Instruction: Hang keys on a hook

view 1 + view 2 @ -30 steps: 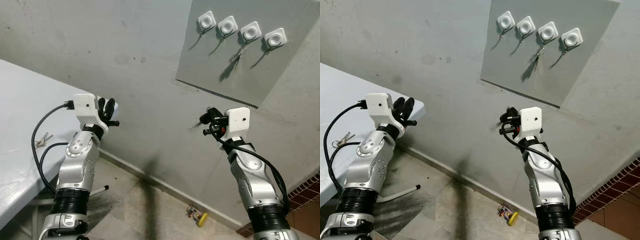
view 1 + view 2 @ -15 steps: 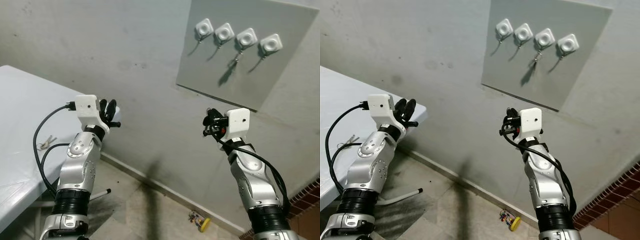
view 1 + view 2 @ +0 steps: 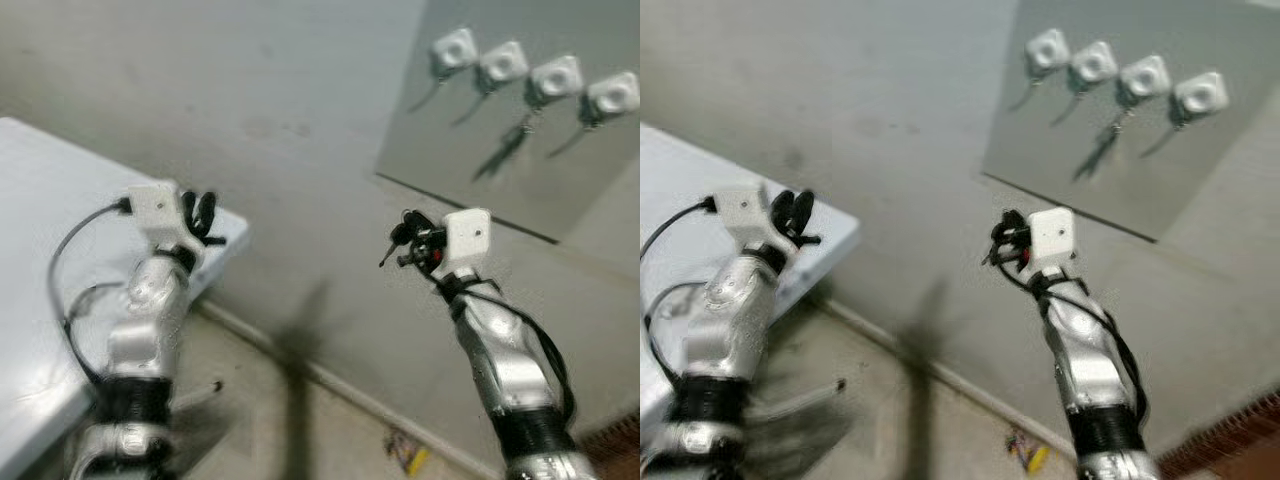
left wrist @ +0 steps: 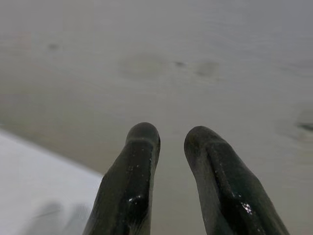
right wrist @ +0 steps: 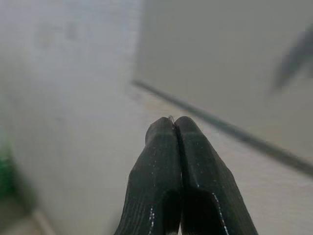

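Keys [image 3: 521,128] hanging lengthwise down from third hook [image 3: 557,77], right hand [image 5: 174,123] clenched on a key ring, left hand [image 4: 168,139] slightly parted.

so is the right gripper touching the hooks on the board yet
Apart. The left eye view shows the right gripper below and left of the board, bare wall lying between it and the hooks.

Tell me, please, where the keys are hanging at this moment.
In the left eye view the keys hang high on the right, from the third of four white hooks on the grey wall panel, above the right claw.
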{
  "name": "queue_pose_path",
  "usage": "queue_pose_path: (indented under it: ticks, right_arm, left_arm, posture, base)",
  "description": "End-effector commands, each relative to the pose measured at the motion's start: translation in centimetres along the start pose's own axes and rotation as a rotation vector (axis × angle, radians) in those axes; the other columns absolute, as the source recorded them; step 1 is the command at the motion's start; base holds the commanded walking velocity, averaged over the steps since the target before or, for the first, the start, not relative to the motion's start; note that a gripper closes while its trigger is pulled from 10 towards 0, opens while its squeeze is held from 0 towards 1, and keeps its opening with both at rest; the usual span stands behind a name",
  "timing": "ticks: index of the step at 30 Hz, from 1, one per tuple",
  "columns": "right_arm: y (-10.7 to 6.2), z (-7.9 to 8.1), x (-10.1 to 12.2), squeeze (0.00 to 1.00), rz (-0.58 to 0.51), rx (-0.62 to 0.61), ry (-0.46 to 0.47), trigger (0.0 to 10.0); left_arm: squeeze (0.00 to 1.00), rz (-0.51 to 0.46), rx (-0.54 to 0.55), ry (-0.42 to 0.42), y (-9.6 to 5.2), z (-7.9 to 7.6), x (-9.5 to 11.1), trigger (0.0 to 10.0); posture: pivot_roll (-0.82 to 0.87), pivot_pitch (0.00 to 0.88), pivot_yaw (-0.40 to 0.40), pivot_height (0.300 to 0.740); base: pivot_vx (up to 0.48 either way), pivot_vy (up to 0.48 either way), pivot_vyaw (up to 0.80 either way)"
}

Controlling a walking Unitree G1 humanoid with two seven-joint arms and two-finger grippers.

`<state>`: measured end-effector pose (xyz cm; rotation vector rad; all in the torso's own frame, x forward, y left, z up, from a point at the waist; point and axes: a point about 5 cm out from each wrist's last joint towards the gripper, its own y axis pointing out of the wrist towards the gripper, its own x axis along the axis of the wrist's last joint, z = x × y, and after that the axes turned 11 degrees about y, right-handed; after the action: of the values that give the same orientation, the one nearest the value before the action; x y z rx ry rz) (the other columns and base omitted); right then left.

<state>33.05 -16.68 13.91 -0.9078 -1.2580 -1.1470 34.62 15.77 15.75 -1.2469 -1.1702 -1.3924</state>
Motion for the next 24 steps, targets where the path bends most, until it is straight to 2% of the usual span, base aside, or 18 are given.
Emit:
queue_pose_path:
  ticks: [1, 5, 11, 18, 24]
  right_arm:
    - [0.4, 0.9, 0.5, 0.0, -0.018, 0.029, 0.003, 10.0]
    - [0.5, 0.9, 0.5, 0.0, -0.017, 0.032, 0.003, 10.0]
    - [0.5, 0.9, 0.5, 0.0, -0.014, 0.036, 0.0, 10.0]
    - [0.6, 1.0, 0.5, 0.0, -0.013, 0.044, 0.003, 10.0]
    - [0.7, 0.9, 0.7, 0.0, -0.018, 0.039, 0.012, 10.0]
  left_arm:
    - [0.0, -0.018, 0.032, 0.033, -0.1, 1.3, 0.7, 10.0]
    - [0.0, -0.02, 0.034, 0.042, -0.1, 1.3, 0.8, 10.0]
    - [0.0, -0.038, 0.039, 0.051, -0.1, 1.2, 1.0, 10.0]
    - [0.0, -0.07, 0.004, 0.122, -0.1, 0.4, 1.6, 10.0]
    - [0.0, -0.084, -0.015, 0.14, -0.1, 0.1, 1.8, 10.0]
  posture:
    - [-0.04, 0.0, -0.084, 0.74]
    - [-0.04, 0.0, -0.087, 0.74]
    - [-0.04, 0.0, -0.088, 0.74]
    - [-0.04, 0.0, -0.087, 0.74]
    - [-0.04, 0.0, -0.088, 0.74]
  base:
    - [0.334, 0.0, 0.0]
    - [0.275, 0.0, 0.0]
    - [0.0, 0.0, 0.0]
    - [0.0, 0.0, 0.0]
    - [0.0, 0.0, 0.0]
